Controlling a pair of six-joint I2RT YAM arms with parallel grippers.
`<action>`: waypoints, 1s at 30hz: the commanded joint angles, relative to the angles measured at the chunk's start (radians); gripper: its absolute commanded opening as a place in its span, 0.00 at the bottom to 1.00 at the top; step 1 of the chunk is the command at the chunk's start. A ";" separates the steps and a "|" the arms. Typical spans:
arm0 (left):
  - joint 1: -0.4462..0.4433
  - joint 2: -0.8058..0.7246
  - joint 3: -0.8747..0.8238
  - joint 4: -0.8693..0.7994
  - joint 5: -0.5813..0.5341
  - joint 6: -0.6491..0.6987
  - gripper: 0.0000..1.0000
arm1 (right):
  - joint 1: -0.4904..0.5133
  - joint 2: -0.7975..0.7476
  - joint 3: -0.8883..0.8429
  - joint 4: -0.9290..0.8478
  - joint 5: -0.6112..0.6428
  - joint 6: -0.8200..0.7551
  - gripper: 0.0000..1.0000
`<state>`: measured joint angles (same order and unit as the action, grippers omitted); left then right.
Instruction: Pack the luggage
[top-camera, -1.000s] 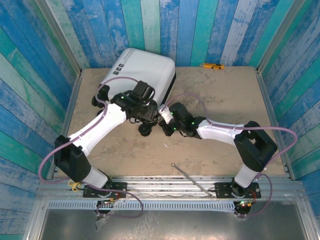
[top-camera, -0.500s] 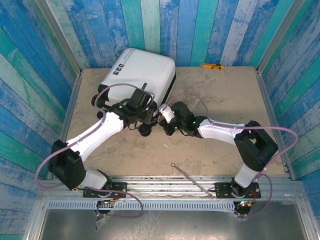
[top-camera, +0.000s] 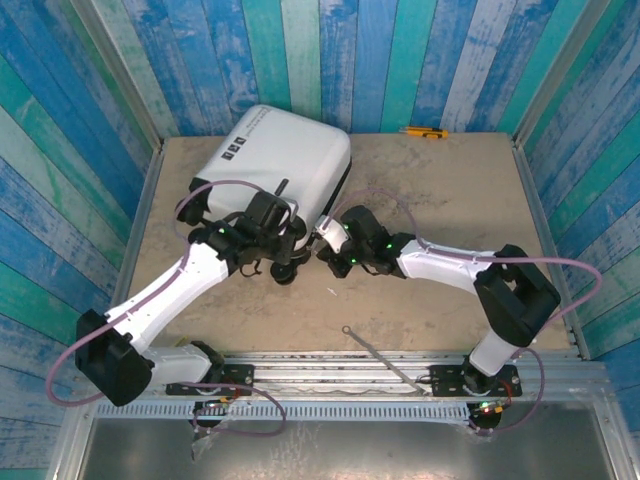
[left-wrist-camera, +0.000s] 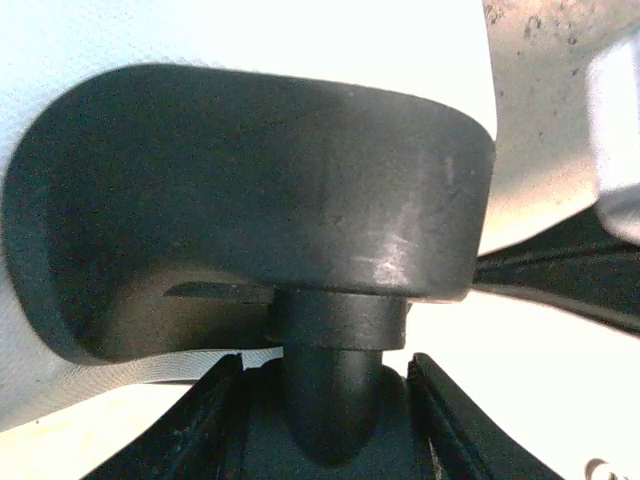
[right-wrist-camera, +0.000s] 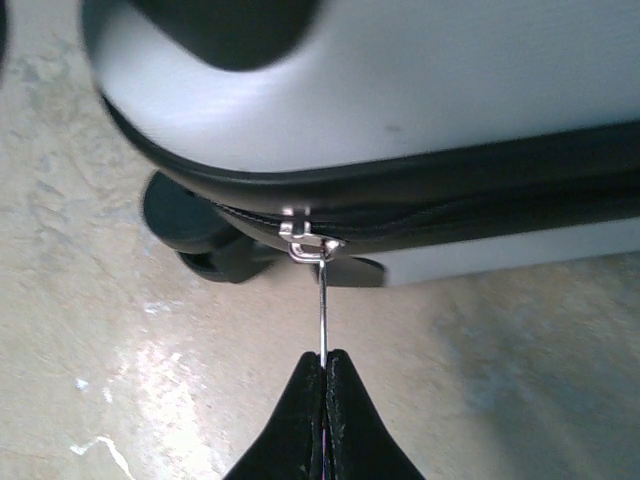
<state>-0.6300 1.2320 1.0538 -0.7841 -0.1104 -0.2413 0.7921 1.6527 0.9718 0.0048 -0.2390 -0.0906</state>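
Lying closed at the far left of the table (top-camera: 450, 250), the suitcase (top-camera: 280, 150) is met at its near edge. Its zipper pull (right-wrist-camera: 322, 300) is pinched by the right gripper (right-wrist-camera: 325, 365). A wheel (left-wrist-camera: 332, 375) is flanked by the left gripper (left-wrist-camera: 325, 440); whether it is clamped cannot be told.

We see the right half of the table (top-camera: 470, 210) bare, with wide room to pass. The far left is blocked by the luggage (top-camera: 285, 150). Its near right corner is tight: the left gripper (left-wrist-camera: 322, 375) straddles a wheel (left-wrist-camera: 260, 210), the right gripper (right-wrist-camera: 323, 365) pinches the zipper pull (right-wrist-camera: 322, 310), and both arms crowd there. A thin rod (top-camera: 372, 347) lies by the front edge, and a yellow item (top-camera: 424, 132) at the back wall.
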 joint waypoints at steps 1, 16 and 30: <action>0.007 -0.049 0.017 -0.239 -0.074 -0.090 0.00 | -0.035 -0.043 -0.008 -0.082 0.128 -0.063 0.00; 0.007 -0.183 -0.079 -0.326 -0.047 -0.171 0.00 | -0.261 0.119 0.163 -0.115 0.002 -0.195 0.00; 0.007 -0.268 -0.058 -0.425 -0.244 -0.336 0.00 | -0.492 0.522 0.623 -0.078 -0.109 -0.080 0.00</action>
<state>-0.6487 1.0313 0.9897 -0.9867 -0.1337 -0.3641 0.3779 2.0830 1.5028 -0.0616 -0.4297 -0.2474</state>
